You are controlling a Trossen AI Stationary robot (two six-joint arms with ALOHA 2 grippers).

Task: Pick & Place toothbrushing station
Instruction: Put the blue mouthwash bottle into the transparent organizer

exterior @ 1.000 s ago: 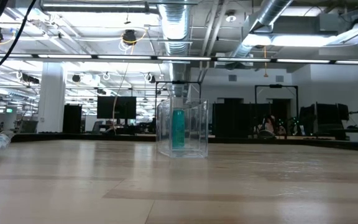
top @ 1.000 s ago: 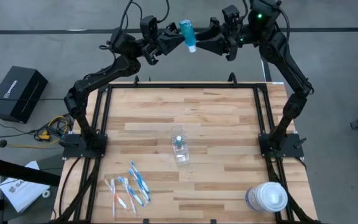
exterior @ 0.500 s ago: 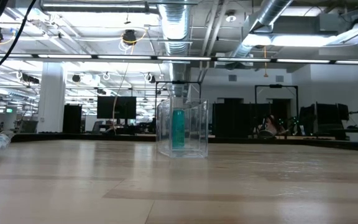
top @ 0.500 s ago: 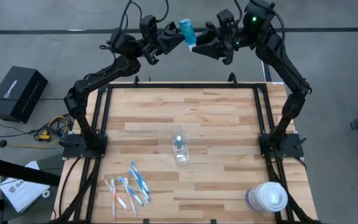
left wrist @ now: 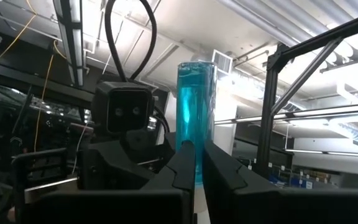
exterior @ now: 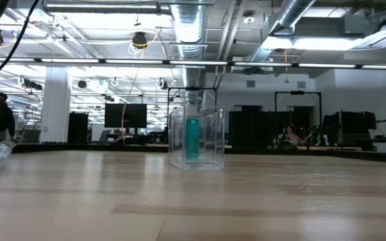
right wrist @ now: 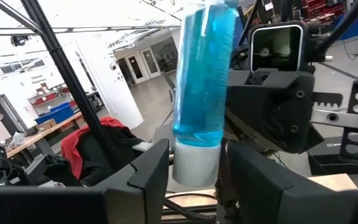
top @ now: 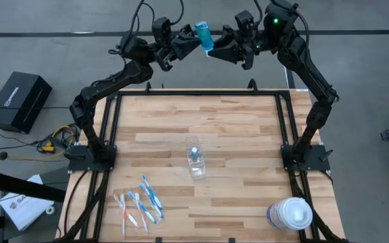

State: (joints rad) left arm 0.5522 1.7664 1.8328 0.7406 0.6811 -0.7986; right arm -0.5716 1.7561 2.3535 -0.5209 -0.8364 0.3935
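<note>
Several toothbrushes [top: 140,200] near table's [top: 242,115] front-left edge, far half bare; left gripper [top: 193,39] beyond the back edge, clamped on a teal tube [top: 203,35]; clear cup [top: 194,160] mid-table with second tube [exterior: 191,138] upright inside; right gripper [top: 216,47] parted around the held tube's white cap [right wrist: 195,163]; white-lidded tub [top: 290,213] front-right

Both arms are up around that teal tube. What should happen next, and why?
Probably the right gripper closes on the teal tube: its fingers stand open either side of the white cap, while the left gripper is shut on the tube and can let go once the right one has it.
</note>
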